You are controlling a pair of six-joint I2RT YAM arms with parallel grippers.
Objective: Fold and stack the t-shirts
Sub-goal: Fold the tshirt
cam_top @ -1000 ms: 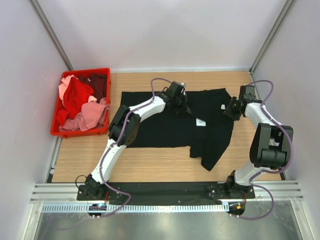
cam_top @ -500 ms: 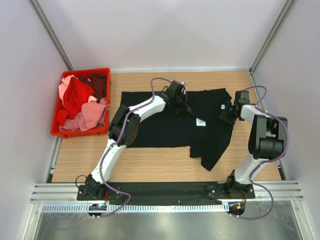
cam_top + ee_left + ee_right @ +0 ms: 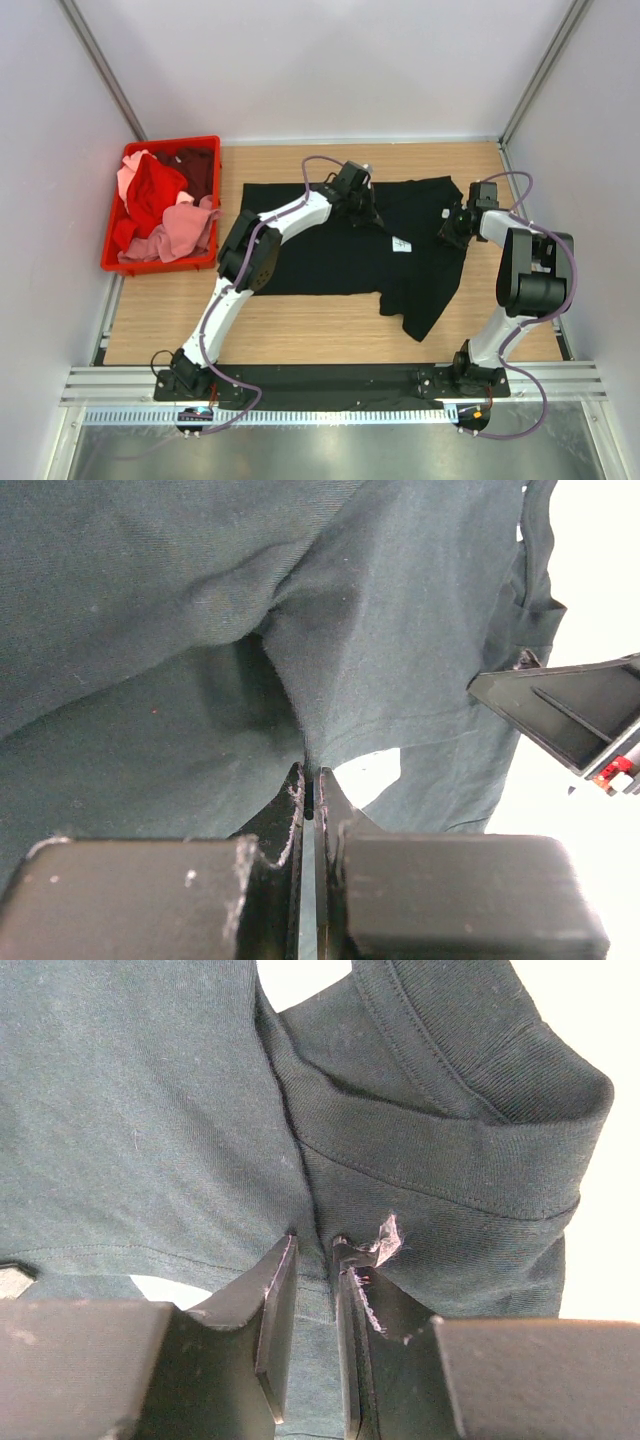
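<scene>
Left gripper [image 3: 310, 790] pinches black t-shirt [image 3: 180, 610] fold.

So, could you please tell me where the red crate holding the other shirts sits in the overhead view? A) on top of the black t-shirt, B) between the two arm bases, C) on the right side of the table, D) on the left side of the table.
D: the red crate sits far left in the overhead view, apart from the black t-shirt spread out in the middle.
</scene>
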